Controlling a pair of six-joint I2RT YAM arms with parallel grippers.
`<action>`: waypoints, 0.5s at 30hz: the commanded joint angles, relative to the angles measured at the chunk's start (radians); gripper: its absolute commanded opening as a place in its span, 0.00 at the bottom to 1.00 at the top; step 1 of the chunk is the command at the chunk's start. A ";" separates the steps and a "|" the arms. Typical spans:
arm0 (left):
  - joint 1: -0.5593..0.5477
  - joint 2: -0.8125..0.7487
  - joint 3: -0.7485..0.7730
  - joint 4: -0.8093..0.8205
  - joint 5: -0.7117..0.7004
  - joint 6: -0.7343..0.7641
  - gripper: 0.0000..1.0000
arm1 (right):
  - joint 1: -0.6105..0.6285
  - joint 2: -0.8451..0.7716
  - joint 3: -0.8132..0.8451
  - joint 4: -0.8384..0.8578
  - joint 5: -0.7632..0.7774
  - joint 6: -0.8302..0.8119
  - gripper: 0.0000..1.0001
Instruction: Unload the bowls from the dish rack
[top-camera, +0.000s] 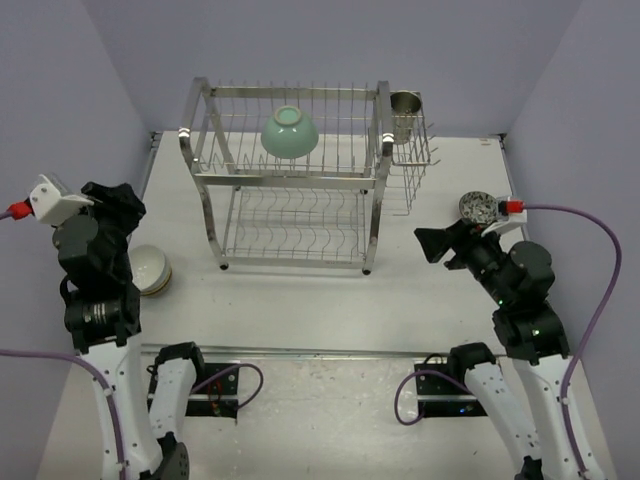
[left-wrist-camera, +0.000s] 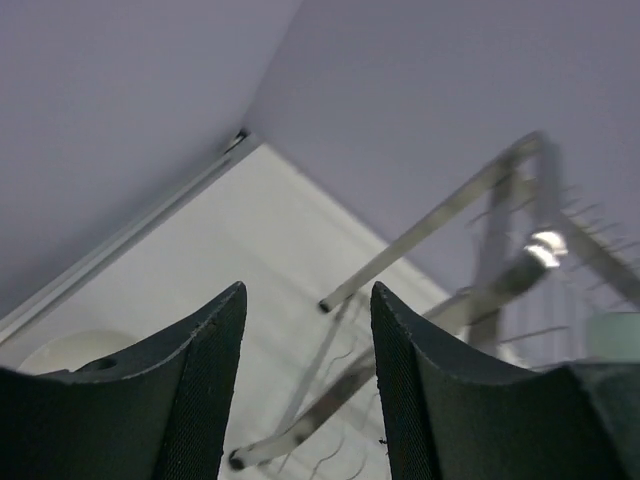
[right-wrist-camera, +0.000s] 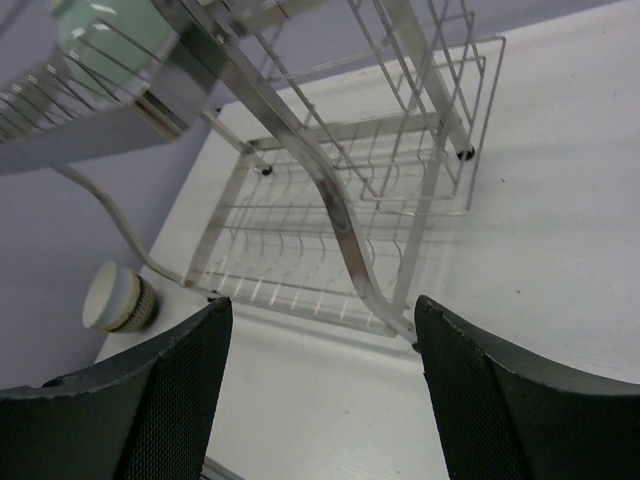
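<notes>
While the green bowl (top-camera: 290, 131) sits racked, left fingers (left-wrist-camera: 205, 390) and right fingers (right-wrist-camera: 170, 400) gape empty, well away.

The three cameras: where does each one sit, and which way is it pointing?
Top external: fixed above and behind the arms, looking down on the table; both arms show, the dish rack beyond.
Left wrist: on the left arm, angled down past the rack's frame at the table and the wall; the open left gripper shows.
Right wrist: on the right arm, looking left across the rack; the open right gripper shows.
Shared: top and right wrist both show the mint-green bowl, upper tier.
</notes>
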 joint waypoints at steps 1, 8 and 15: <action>0.009 -0.004 0.031 0.214 0.188 -0.029 0.54 | 0.002 0.036 0.158 0.005 -0.070 0.100 0.74; 0.009 0.115 0.042 0.516 0.685 -0.184 0.49 | 0.025 0.335 0.726 -0.216 -0.199 0.104 0.74; -0.106 0.456 0.404 0.407 0.808 -0.178 0.45 | 0.036 0.958 1.715 -0.631 -0.374 0.140 0.74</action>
